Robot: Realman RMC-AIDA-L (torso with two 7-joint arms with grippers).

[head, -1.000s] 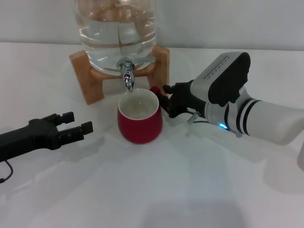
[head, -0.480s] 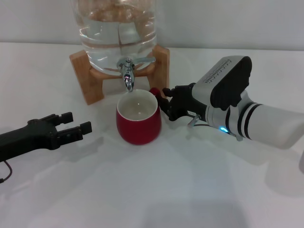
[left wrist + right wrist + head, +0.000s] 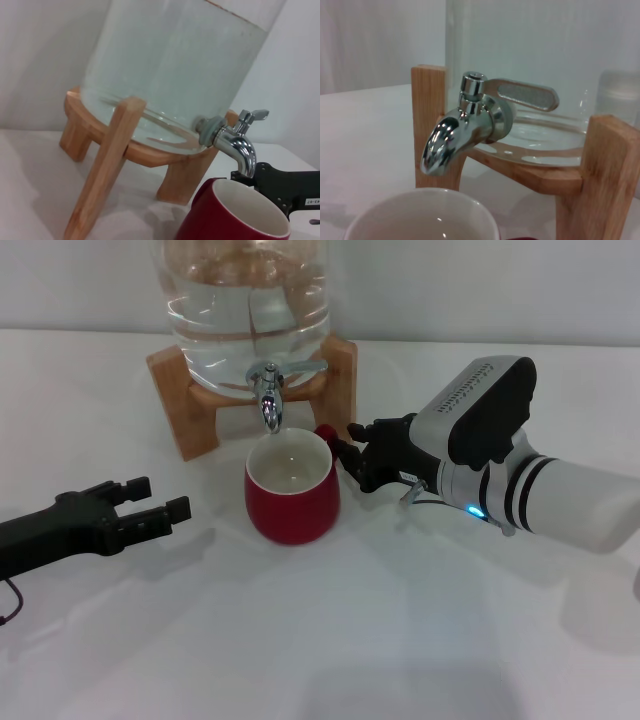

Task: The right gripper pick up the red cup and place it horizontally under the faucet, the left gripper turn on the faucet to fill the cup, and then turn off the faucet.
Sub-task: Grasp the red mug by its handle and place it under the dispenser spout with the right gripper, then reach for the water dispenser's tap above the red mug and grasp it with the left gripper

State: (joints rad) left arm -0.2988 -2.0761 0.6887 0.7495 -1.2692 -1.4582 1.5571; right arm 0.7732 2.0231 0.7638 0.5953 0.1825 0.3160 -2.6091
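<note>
The red cup (image 3: 292, 495) stands upright on the white table, its open mouth right below the spout of the chrome faucet (image 3: 268, 400). No water runs, and the cup's cream inside looks dry. My right gripper (image 3: 346, 453) is open beside the cup's small handle (image 3: 325, 430), just to its right. My left gripper (image 3: 170, 496) is open and empty, low over the table to the cup's left. The left wrist view shows the faucet (image 3: 235, 142) over the cup (image 3: 235, 215). The right wrist view shows the faucet (image 3: 465, 127), its lever (image 3: 525, 95) and the cup's rim (image 3: 420, 212).
The faucet is fitted to a big clear water jug (image 3: 250, 310) on a wooden stand (image 3: 180, 415) at the back of the table. Bare white table lies in front of the cup and between the two arms.
The cup has barely moved under the spout. The right arm has drawn back a little to the right. The left arm has barely moved.
</note>
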